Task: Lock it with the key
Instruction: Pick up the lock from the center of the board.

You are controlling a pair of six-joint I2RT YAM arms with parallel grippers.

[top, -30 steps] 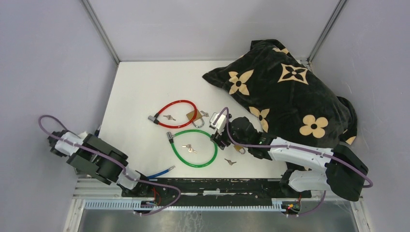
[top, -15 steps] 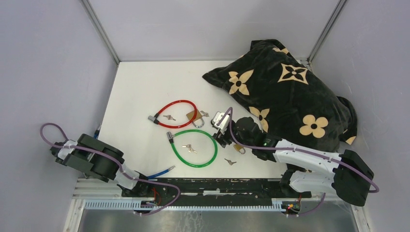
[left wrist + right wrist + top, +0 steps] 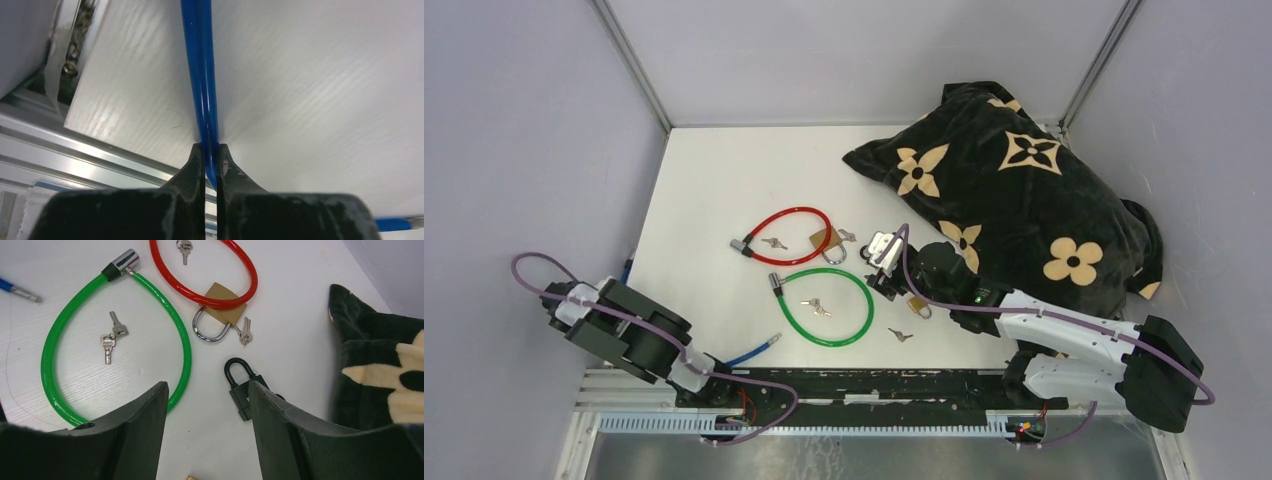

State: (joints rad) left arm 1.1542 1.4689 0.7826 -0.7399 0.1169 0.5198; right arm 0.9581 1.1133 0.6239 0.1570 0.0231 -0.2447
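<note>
Pinching the blue cable, left claw clamped.

The blue cable is shining with smooth, glossy plastic skin; the green cable and red cable are looking the same. The table is showing a matt white surface with fine ripples. The brass padlock is carrying a polished metal shackle, while the black padlock is looking matt. The cushion is looking like soft, velvety cloth.

No writing can be read anywhere. The black padlock, just beside the dark flowered cushion, bears a small pale mark, too tiny to read.
</note>
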